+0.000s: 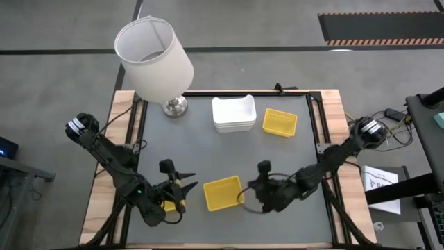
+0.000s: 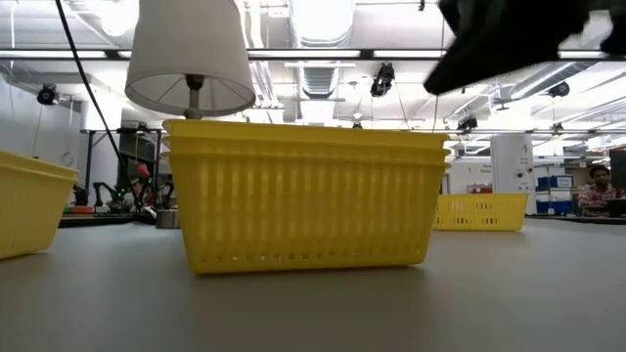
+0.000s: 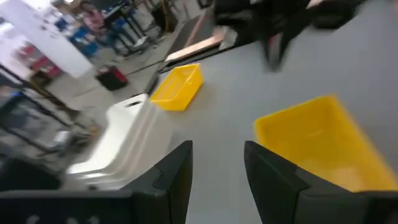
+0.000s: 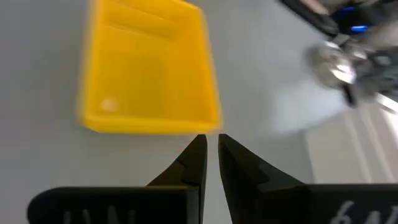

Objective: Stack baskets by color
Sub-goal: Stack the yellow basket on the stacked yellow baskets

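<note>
A yellow basket (image 1: 223, 193) (image 2: 303, 196) (image 4: 149, 68) stands on its base near the table's front middle. Just right of it and above table height, my right gripper (image 1: 245, 197) (image 4: 211, 142) points at its near corner with its fingers almost together and nothing between them. My left gripper (image 1: 184, 190) (image 3: 217, 155) hangs open left of that basket, over another yellow basket (image 1: 168, 205) (image 2: 29, 210). A stack of white baskets (image 1: 234, 114) (image 3: 118, 149) and a third yellow basket (image 1: 279, 122) (image 3: 177, 87) stand at the back.
A large white lamp (image 1: 154, 52) on a chrome base (image 1: 175, 106) stands at the table's far left corner. Bare grey tabletop (image 1: 277, 160) lies between the front basket and the back row. Wooden side rails (image 1: 104, 180) flank the table.
</note>
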You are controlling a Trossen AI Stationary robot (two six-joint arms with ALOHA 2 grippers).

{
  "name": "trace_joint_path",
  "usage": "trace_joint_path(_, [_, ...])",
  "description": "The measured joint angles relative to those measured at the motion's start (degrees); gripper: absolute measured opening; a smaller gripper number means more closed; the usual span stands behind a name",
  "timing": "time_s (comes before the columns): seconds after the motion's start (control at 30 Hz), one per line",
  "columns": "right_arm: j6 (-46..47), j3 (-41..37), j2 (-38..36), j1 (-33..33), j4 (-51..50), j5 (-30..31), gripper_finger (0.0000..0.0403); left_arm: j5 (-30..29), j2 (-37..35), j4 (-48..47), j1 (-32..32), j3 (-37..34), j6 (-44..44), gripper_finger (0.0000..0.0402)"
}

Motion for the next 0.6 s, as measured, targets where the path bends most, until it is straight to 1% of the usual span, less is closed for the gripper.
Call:
trace_joint_path(0.1, [-0.1,-8.13,-5.73,-1.08,5.55,5.35,0.0033,1.25,0.24,6.36,0.67,-0.01,0.06,0.0129])
trace_joint_path(0.17, [-0.14,-11.78,-10.03,-2.14,6.02,7.49,0.0033,1.29,0.26,10.4,1.42,-0.01,0.1,0.0129])
trace_joint_path(0.27, [-0.46,-15.14,-17.22,-3.69,5.17,7.77,0.0033,1.31,0.27,15.7,3.35,-0.01,2.31,0.0129])
trace_joint_path(0.37, [-1.89,-17.41,-24.74,-5.37,5.15,7.75,0.0033,2.42,0.29,21.66,6.67,0.03,6.41,0.0129])
trace_joint_path(0.4, [-2.64,-18.07,-27.29,-5.89,5.12,7.84,0.0033,4.18,0.29,23.84,8.18,0.1,8.03,0.0129])
trace_joint_path(0.5, [-3.39,-19.59,-34.44,-6.99,5.11,7.88,0.0034,11.93,0.29,29.69,13.14,0.16,12.99,0.0129])
trace_joint_path(0.57, [-2.43,-20.23,-38.57,-8.06,5.11,7.84,0.0034,17.56,0.29,32.32,16.51,0.18,15.67,0.0129])
trace_joint_path(0.6, [-0.53,-20.44,-40.42,-8.98,5.1,7.86,0.0034,19.91,0.4,33.15,18.04,0.2,16.64,0.0129])
